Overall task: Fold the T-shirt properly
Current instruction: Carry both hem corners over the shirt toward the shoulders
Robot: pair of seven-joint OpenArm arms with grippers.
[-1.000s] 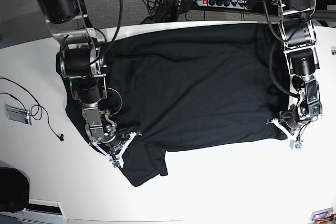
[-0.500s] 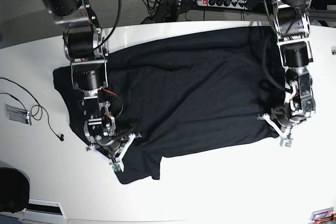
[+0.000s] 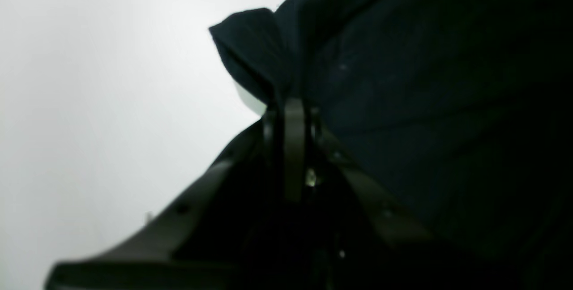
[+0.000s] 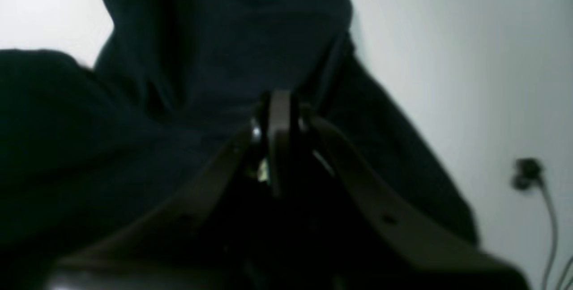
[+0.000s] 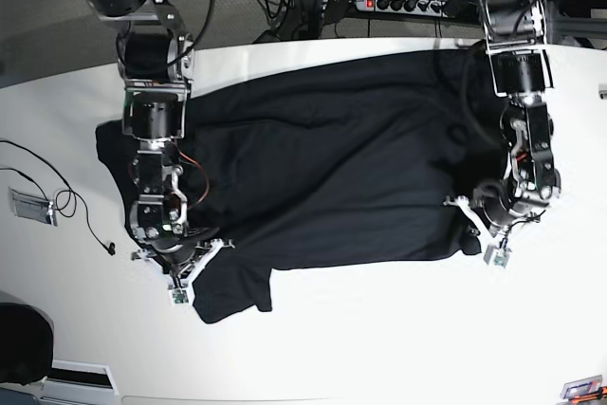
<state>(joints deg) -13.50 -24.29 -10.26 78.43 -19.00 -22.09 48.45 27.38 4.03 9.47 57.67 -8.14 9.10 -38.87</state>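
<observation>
T-shirt (image 5: pixel 332 158) is spread dark across the white table (image 5: pixel 379 348), mostly flat and unfolded — no fold is completed yet, by the look of it. On the base view's left, the right gripper (image 5: pixel 180 267) is seen clamped tight on the hem near the lower sleeve; in its wrist view cloth is pinched between closed jaws. On that view's right, the left gripper (image 5: pixel 479 230) is closed on the opposite edge, a bunched corner held. Compared with a second ago, both held edges have been drawn leftward and the cloth is narrower — the sleeve flap has shifted too.
</observation>
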